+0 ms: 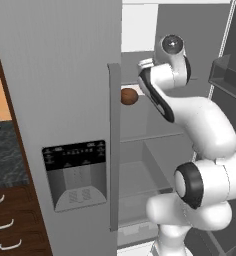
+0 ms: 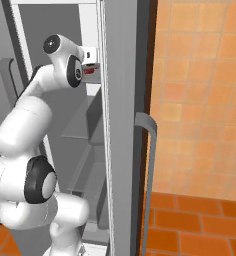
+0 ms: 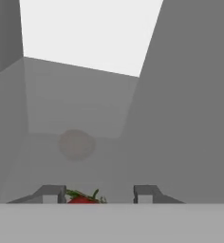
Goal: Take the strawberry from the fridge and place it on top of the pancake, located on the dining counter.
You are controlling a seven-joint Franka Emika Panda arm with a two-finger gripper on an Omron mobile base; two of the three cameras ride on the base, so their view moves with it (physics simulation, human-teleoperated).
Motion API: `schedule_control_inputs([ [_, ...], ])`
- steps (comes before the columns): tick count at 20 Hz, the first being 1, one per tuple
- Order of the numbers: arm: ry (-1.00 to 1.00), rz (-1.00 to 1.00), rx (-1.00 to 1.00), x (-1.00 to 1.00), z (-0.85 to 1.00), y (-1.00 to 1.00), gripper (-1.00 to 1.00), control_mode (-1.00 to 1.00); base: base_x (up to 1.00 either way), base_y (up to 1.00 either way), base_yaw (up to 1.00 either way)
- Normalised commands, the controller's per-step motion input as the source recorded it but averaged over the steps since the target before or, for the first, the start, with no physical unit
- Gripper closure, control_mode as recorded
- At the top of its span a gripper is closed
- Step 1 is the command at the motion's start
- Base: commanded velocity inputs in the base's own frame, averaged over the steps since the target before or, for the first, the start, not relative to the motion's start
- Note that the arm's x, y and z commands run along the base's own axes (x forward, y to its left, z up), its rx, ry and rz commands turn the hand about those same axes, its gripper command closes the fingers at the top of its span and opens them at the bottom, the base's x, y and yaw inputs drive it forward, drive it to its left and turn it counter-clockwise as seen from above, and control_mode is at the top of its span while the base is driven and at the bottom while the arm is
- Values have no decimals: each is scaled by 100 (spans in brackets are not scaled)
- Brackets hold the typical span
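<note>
Arm reaching into the open fridge [image 1: 65, 75], elbow bent, hand level at an upper shelf.
Gripper [image 3: 98, 195] fingers flank the strawberry [image 3: 83, 198], red with green leaves, beside one fingertip; whether it is clasped cannot be told.

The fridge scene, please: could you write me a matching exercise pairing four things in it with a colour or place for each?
Things:
1. strawberry
2. brown oval object
3. water-dispenser panel
4. fridge

Descriptions:
A. black, set in the closed door
B. red, low between the tips of the claw
C. light grey, one door open
D. on a shelf, beside the closed door's edge

Pairs: 1-B, 2-D, 3-A, 4-C
</note>
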Motion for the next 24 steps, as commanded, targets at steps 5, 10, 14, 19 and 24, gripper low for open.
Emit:
schedule_control_inputs([
  [5, -5, 0, 0, -100, 15, 0, 100, -100, 0, 0, 0],
  [10, 0, 0, 0, -100, 14, 7, 100, -100, 0, 0, 0],
  [14, 0, 0, 0, -100, 4, 20, 100, -100, 0, 0, 0],
  [19, 0, 0, 0, -99, 0, 20, 100, -100, 0, 0, 0],
  [24, 0, 0, 0, -76, 0, 9, 100, -100, 0, 0, 0],
])
